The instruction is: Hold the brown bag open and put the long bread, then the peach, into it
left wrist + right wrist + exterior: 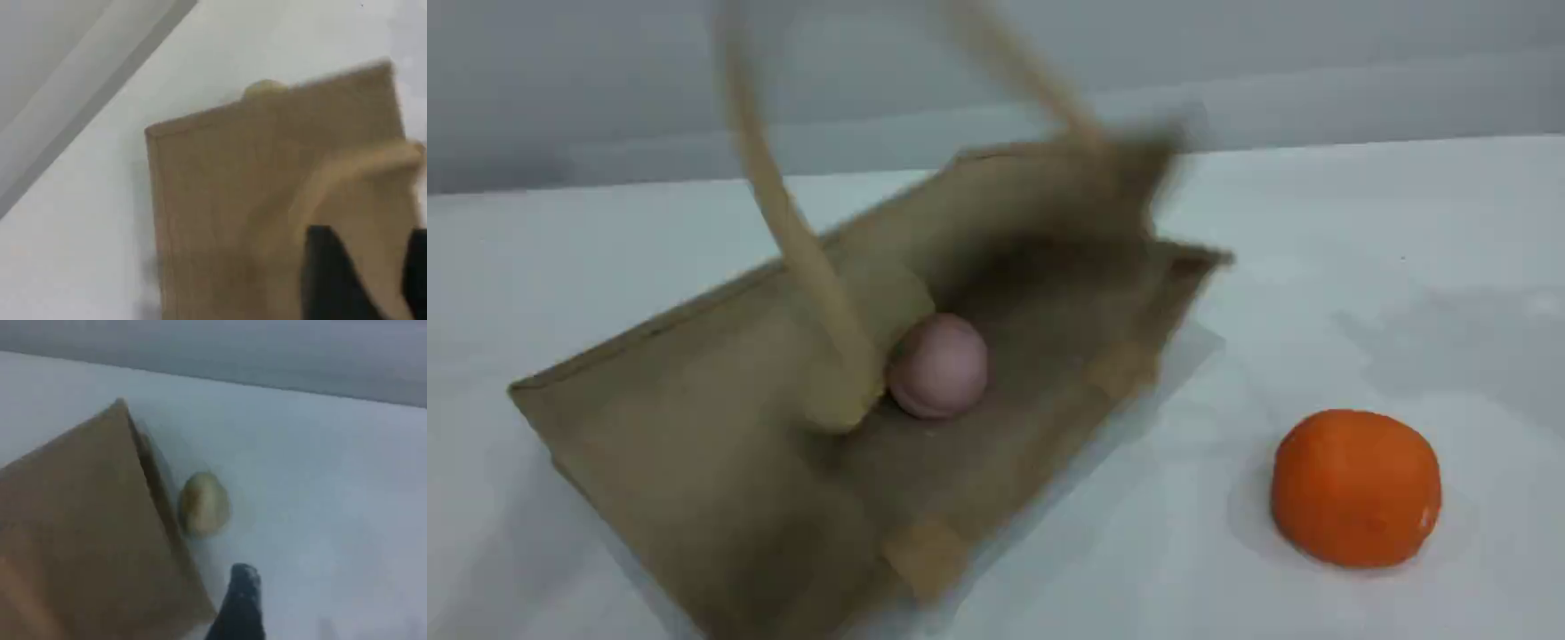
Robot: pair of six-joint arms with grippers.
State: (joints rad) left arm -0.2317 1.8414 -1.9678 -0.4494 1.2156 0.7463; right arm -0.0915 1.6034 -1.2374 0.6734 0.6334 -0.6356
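The brown bag [694, 444] lies on its side, its mouth gaping toward the scene camera. The pink peach [940, 364] rests inside on the lower wall. The bag's beige handle [783, 213] is drawn up, blurred, and runs out past the top edge. In the left wrist view the left gripper [373, 247] hangs over the bag [233, 200], its two dark fingers short of the handle strap [360, 173]. Of the right gripper [241, 593], one dark fingertip shows beside the bag's corner [80, 533]. The long bread is hidden. Neither gripper shows in the scene view.
A large plain orange ball [1356, 487] sits on the white table to the bag's right. A small pale yellowish bun [203, 502] lies just behind the bag's far edge, peeking over it in the left wrist view [265, 87]. A grey wall rises behind the table.
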